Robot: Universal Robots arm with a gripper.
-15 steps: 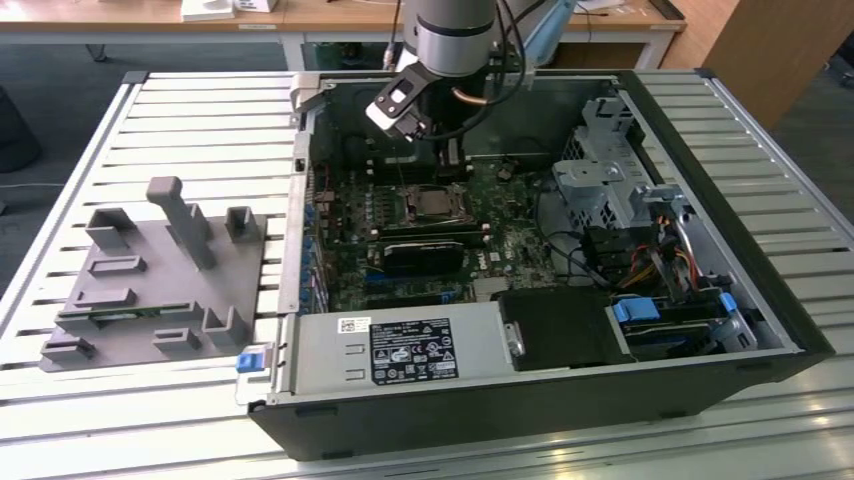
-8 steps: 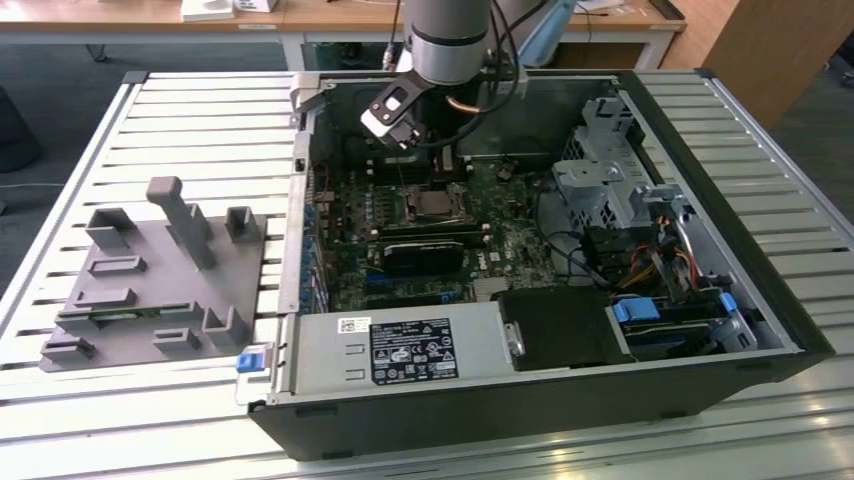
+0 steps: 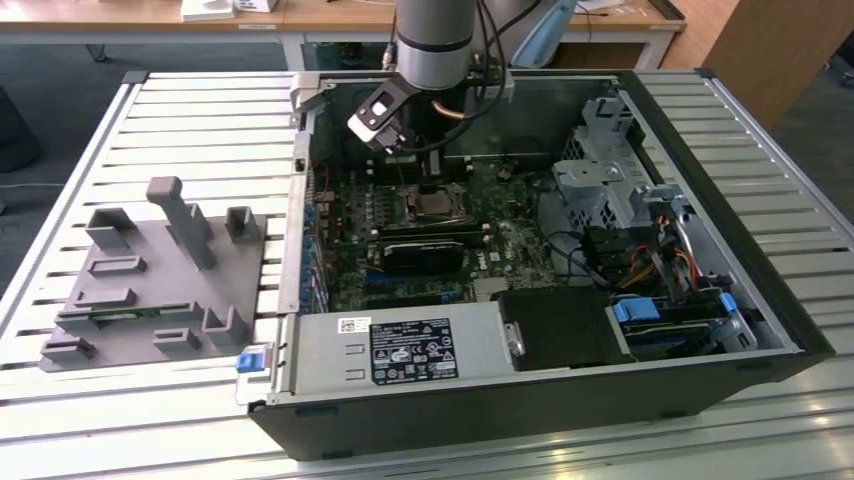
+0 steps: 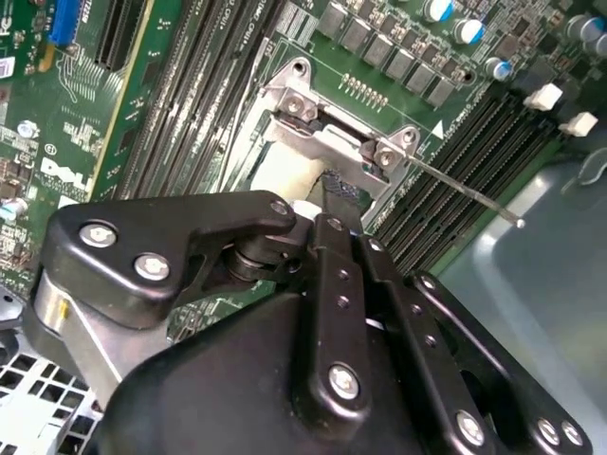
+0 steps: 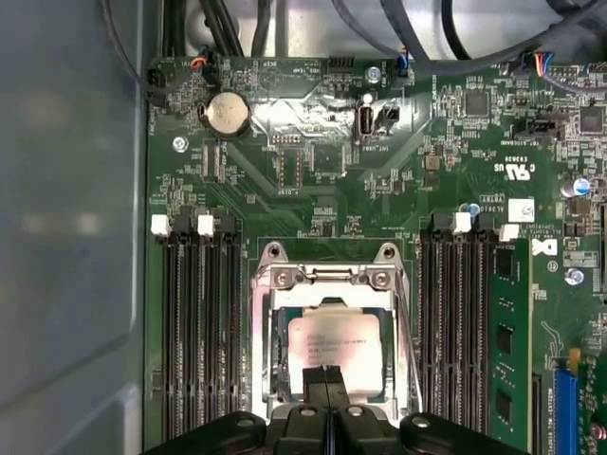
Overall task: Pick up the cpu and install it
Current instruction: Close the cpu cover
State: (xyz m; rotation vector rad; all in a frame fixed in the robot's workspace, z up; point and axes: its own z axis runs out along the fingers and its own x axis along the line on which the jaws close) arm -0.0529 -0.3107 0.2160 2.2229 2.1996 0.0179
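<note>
Slatted metal tabletop carries an open computer case that fills the middle and the exterior view's right. A grey tray with upright posts lies on the exterior view's left, well apart from the work. From the upper middle of that view the robot arm reaches down into the case, over the far part of the green motherboard.

In the first wrist view the cpu lies flat inside the metal-framed socket, its silvery top facing up and its edges square with the frame. The fingers are drawn together with only a thin seam between them and nothing clamped. Their tips sit over the edge of the cpu nearest the camera; whether they touch it cannot be told.

Black memory slots run along both sides of the socket, and a green memory stick stands in a slot beyond one bank. A round coin battery sits farther up the board.

In the second wrist view one dark finger points into the socket frame, and the thin socket lever sticks out sideways across the slots.
</note>
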